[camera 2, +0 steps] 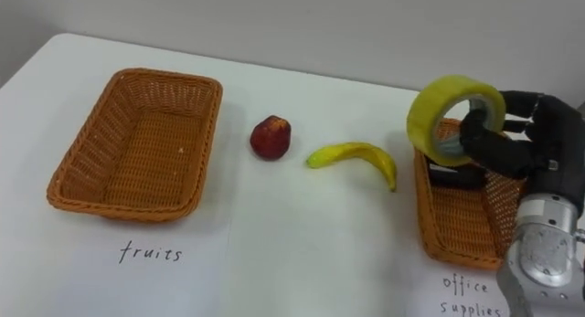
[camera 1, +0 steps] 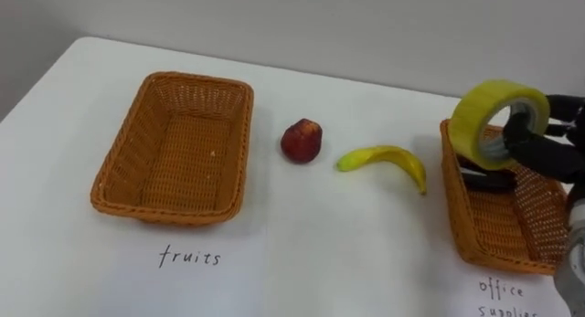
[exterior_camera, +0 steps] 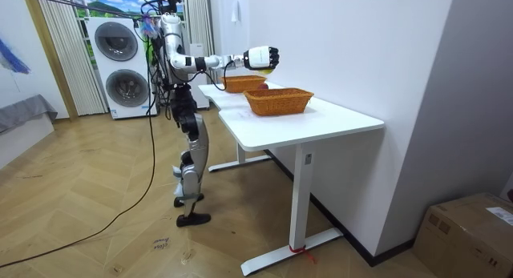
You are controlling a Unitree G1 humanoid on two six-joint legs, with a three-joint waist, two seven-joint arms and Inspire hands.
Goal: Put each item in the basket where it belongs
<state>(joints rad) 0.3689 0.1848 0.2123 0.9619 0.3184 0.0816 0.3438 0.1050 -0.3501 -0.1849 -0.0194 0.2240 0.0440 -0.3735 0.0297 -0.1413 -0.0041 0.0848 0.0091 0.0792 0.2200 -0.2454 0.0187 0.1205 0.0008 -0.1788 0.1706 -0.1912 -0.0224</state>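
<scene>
My right hand (camera 1: 541, 145) (camera 2: 516, 143) holds a yellow roll of tape (camera 1: 496, 121) (camera 2: 452, 119) above the left end of the office supplies basket (camera 1: 498, 227) (camera 2: 457, 235), fingers curled through its hole. A dark object (camera 1: 489, 181) (camera 2: 457, 178) lies inside that basket. A red apple (camera 1: 302, 141) (camera 2: 271, 137) and a yellow banana (camera 1: 388, 162) (camera 2: 358, 158) rest on the white table (camera 1: 320, 253) between the baskets. The fruits basket (camera 1: 178, 148) (camera 2: 137, 143) at the left holds nothing. In the room view the right hand (exterior_camera: 260, 58) is stretched over the table.
Paper labels lie in front of each basket: "fruits" (camera 1: 190, 257) (camera 2: 151, 254) and "office supplies" (camera 1: 507, 294) (camera 2: 471, 294). A white wall runs behind the table. In the room view the robot stands at the table's long side, with washing machines (exterior_camera: 120, 66) behind it.
</scene>
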